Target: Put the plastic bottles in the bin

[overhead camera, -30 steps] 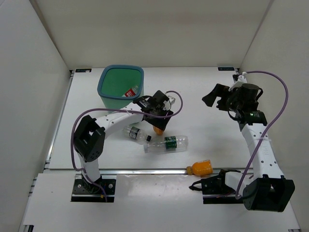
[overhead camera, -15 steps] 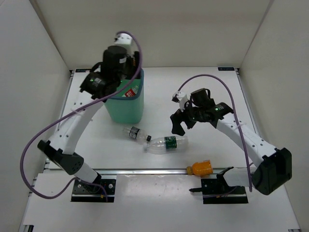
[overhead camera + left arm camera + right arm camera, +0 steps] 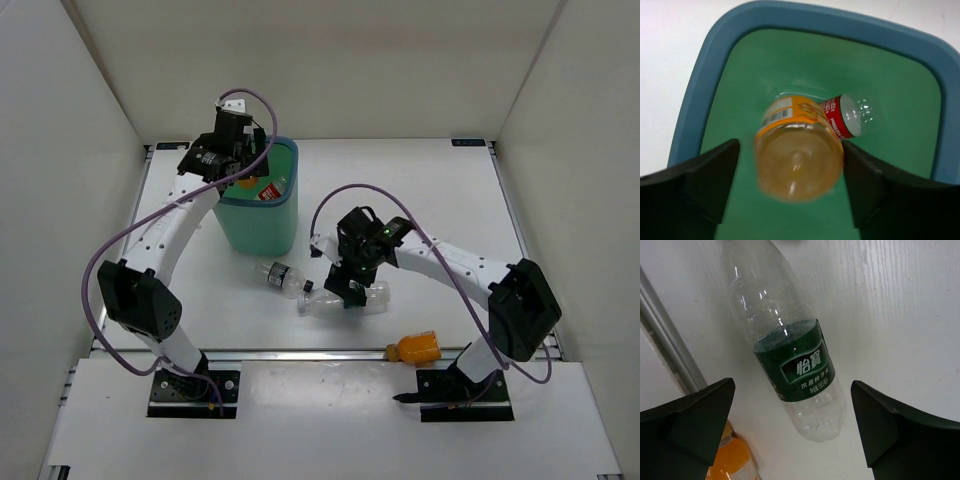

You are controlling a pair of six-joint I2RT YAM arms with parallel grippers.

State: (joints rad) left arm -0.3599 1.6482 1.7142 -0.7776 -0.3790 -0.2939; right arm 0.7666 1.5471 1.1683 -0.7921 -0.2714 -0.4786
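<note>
Hovering over the bin [image 3: 705, 85], my left gripper [image 3: 790, 147] has its fingers spread wide. The orange bottle [image 3: 797, 167] shows blurred between them with a gap on each side, so I judge it let go and dropping. A second ago that bottle was held in my left gripper beside the bin, so it now counts as delivered, joining the red-label bottle [image 3: 842, 117] on the bin floor at its 2 o'clock.

My right gripper [image 3: 792, 384], a second ago far out at the table's 2 o'clock, now hangs wide open and empty, straddling the green-label bottle [image 3: 795, 365] without touching it.

I count one bin and five bottles. Two are in the bin and three are out: the green-label bottle, the dark-label bottle [image 3: 280, 275] at its 10 o'clock, and the second orange bottle [image 3: 417, 346] at its 5 o'clock by the near edge.
</note>
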